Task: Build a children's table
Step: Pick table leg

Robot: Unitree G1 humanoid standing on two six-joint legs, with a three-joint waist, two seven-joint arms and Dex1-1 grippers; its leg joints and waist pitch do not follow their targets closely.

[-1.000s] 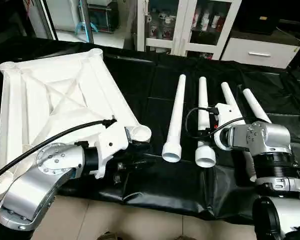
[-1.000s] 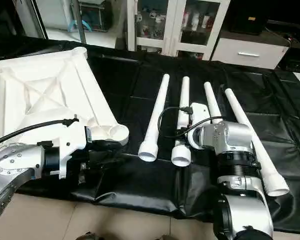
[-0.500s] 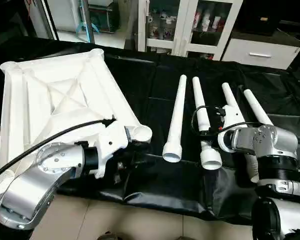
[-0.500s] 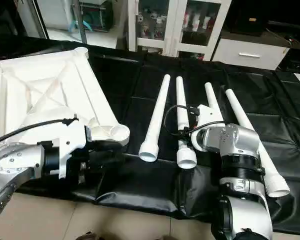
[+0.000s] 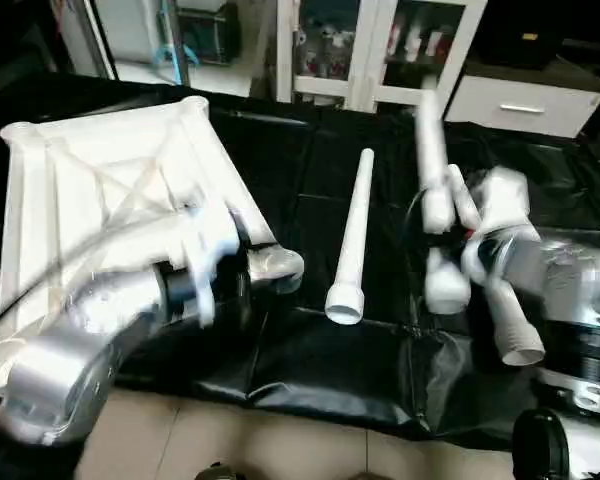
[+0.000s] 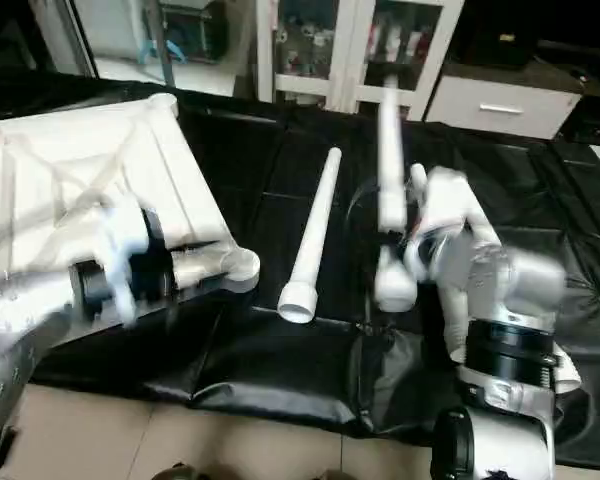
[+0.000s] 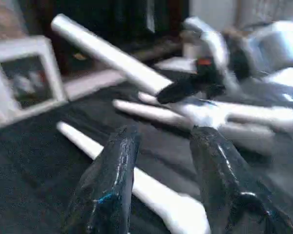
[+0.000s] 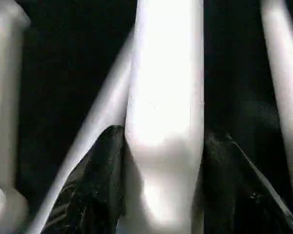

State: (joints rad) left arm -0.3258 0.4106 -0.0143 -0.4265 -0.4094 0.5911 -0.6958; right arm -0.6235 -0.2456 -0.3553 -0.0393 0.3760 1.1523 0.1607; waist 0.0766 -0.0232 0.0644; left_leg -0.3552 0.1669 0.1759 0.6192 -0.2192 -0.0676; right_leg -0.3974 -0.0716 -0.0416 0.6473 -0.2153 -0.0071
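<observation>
Overhead, white ribbed tabletop inverted; right pincer clamps tapered leg.

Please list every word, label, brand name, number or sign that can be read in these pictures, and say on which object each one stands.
None can be read.
The bottles in the glass cabinet may carry labels, but these are too blurred to read.
The tabletop and the legs show no print.

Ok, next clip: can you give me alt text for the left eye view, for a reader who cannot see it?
The right gripper lifts a long tapered white plastic tube leg off the black-covered work table, narrow end raised. Another white leg lies flat mid-table. The white plastic ribbed tabletop lies underside up on the left, the left gripper near its close corner socket.
</observation>
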